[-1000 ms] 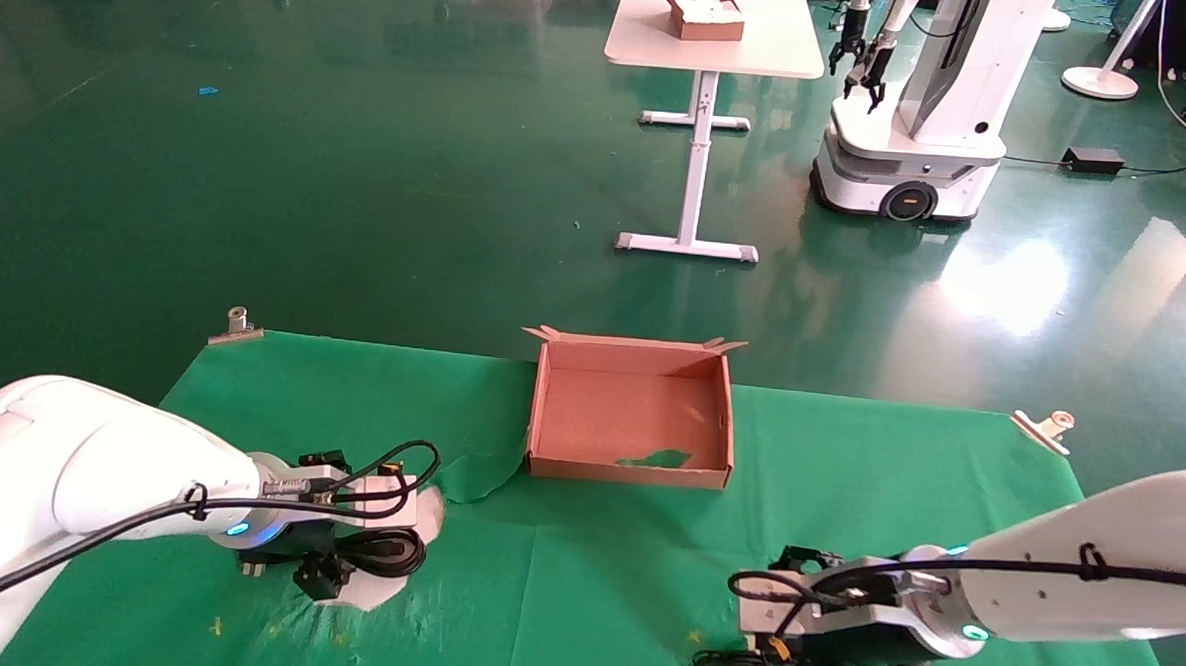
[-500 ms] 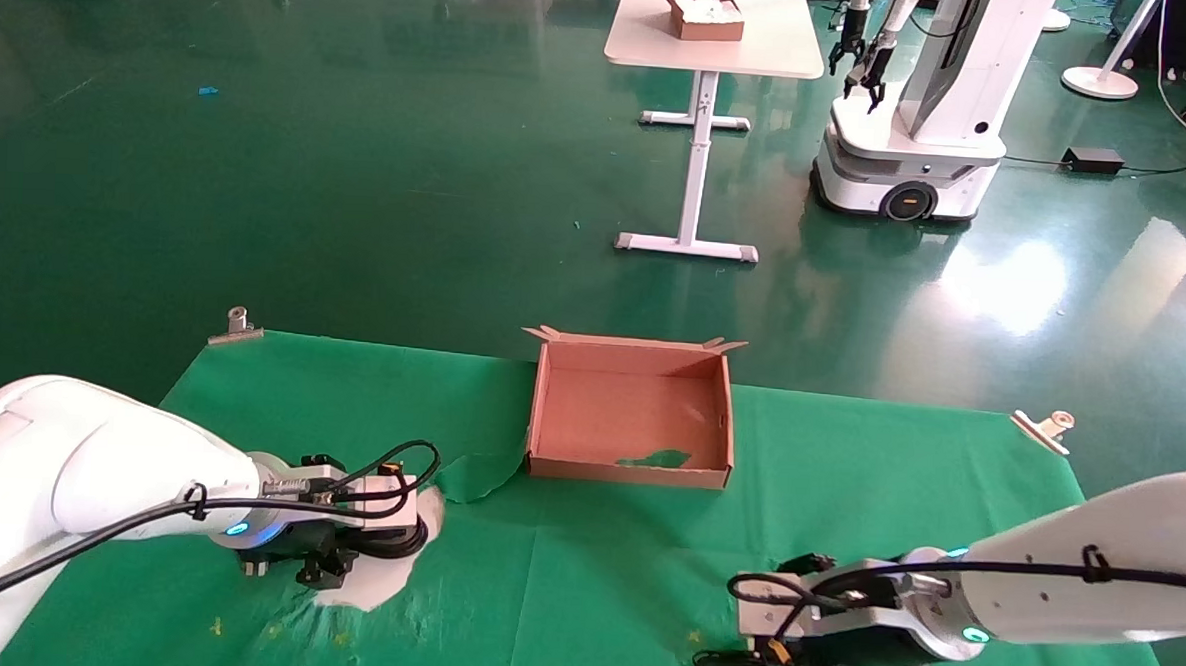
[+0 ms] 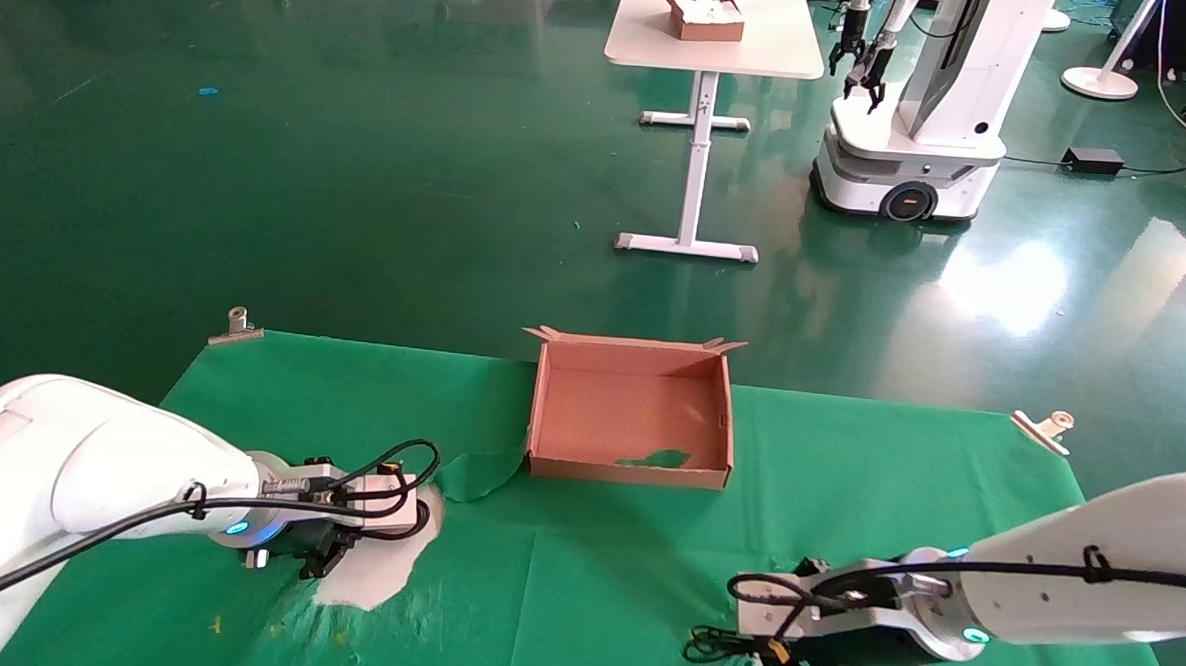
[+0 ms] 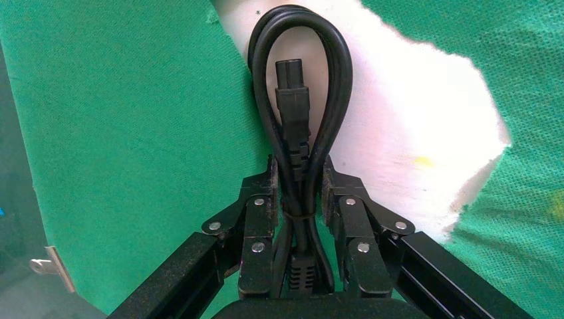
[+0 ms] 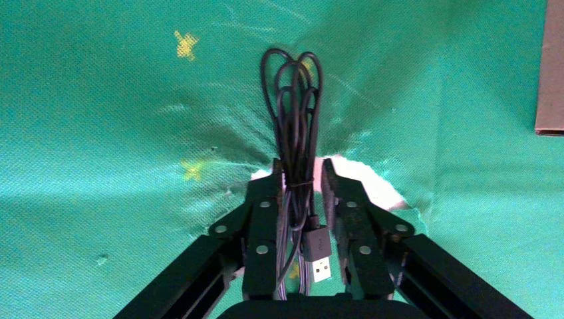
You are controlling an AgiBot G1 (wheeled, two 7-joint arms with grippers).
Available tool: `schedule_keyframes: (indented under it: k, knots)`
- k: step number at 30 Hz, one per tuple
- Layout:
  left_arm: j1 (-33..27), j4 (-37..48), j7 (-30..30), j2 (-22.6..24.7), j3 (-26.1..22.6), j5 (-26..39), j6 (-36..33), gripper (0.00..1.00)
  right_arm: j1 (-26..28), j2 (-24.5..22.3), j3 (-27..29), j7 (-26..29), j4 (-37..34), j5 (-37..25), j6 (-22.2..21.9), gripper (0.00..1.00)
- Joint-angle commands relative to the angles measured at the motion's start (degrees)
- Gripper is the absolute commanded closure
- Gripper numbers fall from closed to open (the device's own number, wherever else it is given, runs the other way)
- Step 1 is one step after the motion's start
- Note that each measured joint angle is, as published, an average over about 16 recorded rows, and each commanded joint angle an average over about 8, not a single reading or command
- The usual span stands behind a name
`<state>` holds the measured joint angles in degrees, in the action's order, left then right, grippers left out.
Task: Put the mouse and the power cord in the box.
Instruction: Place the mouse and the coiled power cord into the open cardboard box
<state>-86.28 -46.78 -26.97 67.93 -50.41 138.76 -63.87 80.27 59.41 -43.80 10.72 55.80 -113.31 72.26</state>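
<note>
Both arms are down on the green tabletop at once: the left pincer has its fingers set either side of the power cord, whose bundle runs straight out along the pincer's own axis, pads close against it but whether they bite yet I cannot tell. The right pincer likewise straddles the bundled cable of the mouse, USB plug between the fingers, the mouse body hidden. The box sits empty, ahead and between them, about equally near each
</note>
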Motion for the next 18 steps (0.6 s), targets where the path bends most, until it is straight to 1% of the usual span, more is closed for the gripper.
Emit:
schedule_keyframes:
  k: [1, 12, 18]
  knots:
    - [0.0, 0.0, 0.0, 0.0, 0.0, 0.0, 0.0, 1.00, 0.0, 0.0, 0.0, 0.0, 0.0, 0.0, 0.0, 1.00]
    - [-0.1, -0.1, 0.0, -0.1, 0.1, -0.2, 0.0, 1.00, 0.2, -0.1, 0.2, 0.1, 0.1, 0.1, -0.1, 1.00]
    - [-2.5, -3.2, 1.2, -1.6, 2.0, -3.8, -1.6, 1.00, 2.6, -1.1, 1.2, 0.8, 0.4, 0.2, -0.1, 1.00]
